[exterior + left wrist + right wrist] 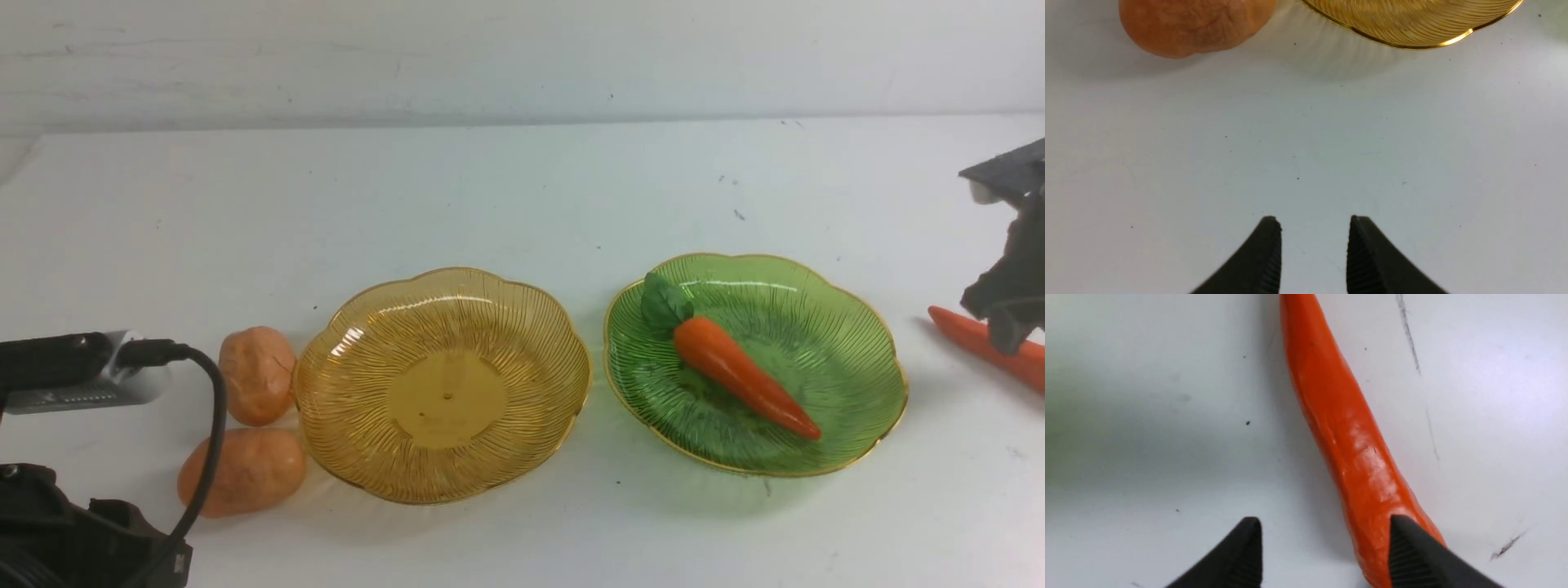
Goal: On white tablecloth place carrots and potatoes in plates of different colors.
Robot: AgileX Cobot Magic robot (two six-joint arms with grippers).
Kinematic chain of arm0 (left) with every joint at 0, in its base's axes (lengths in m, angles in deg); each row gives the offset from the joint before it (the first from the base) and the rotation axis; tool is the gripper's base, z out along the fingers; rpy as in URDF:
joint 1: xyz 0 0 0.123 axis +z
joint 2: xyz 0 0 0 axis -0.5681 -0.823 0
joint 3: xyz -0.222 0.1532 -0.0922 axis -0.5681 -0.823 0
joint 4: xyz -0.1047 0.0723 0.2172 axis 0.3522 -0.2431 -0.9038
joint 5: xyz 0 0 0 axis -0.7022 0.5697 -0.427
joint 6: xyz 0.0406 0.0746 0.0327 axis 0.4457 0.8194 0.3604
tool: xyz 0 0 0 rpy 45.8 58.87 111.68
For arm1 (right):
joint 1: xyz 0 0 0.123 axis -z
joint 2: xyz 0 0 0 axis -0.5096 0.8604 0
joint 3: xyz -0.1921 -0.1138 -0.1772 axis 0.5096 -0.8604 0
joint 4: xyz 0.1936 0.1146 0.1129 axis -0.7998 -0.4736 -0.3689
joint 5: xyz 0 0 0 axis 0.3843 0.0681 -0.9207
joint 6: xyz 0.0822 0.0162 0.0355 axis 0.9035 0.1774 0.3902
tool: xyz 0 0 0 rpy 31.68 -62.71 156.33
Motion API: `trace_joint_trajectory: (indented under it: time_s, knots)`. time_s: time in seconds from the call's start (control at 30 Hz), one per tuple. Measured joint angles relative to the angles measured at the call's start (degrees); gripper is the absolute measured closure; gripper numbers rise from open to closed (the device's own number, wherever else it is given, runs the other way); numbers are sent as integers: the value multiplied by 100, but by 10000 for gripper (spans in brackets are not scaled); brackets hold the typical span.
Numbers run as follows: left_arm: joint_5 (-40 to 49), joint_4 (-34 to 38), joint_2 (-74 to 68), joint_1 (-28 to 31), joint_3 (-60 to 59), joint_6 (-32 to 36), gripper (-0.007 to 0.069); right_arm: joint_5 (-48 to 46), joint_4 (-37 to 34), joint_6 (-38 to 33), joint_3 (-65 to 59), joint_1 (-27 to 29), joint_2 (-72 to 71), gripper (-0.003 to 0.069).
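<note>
White tablecloth (490, 188) bears the loose carrot (1339, 428) under the right gripper (1325, 520); jaws spread empty, carrot lengthwise but off-centre beneath one jaw

One carrot (744, 376) lies diagonally in the green plate (849, 351). The second carrot (957, 331) rests on the white tablecloth (490, 188), far right. A far potato (257, 376) and a near potato (245, 471) sit just left of the amber plate (531, 343).

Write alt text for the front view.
A green plate holds one carrot; left of it sits an empty amber plate, with two potatoes further left. The right gripper hangs over a second carrot on the white tablecloth.
</note>
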Motion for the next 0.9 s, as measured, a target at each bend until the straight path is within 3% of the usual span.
trace_joint_trajectory:
  time_s: [0.13,0.2,0.27,0.33,0.4,0.43,0.57,0.8,0.9]
  knots:
    - [-18,-7,0,0,0,0,407,7,371,-7,0,0,269,127]
    - [-46,-7,0,0,0,0,407,18,472,-7,0,0,439,84]
    - [-66,-7,0,0,0,0,407,74,569,7,13,0,571,95]
    - [-66,-7,0,0,0,0,407,62,524,82,13,7,680,198]
    - [-76,-7,0,0,0,0,407,54,481,261,13,7,686,350]
    - [-97,-7,0,0,0,0,407,61,481,401,13,7,619,368]
    - [-204,-7,0,0,0,0,407,56,256,573,19,-81,-302,349]
    - [-237,4,0,0,0,0,406,-40,-1936,538,73,-522,-1349,349]
    - [-242,4,0,0,0,0,398,-41,-2203,442,73,-1001,-1116,349]
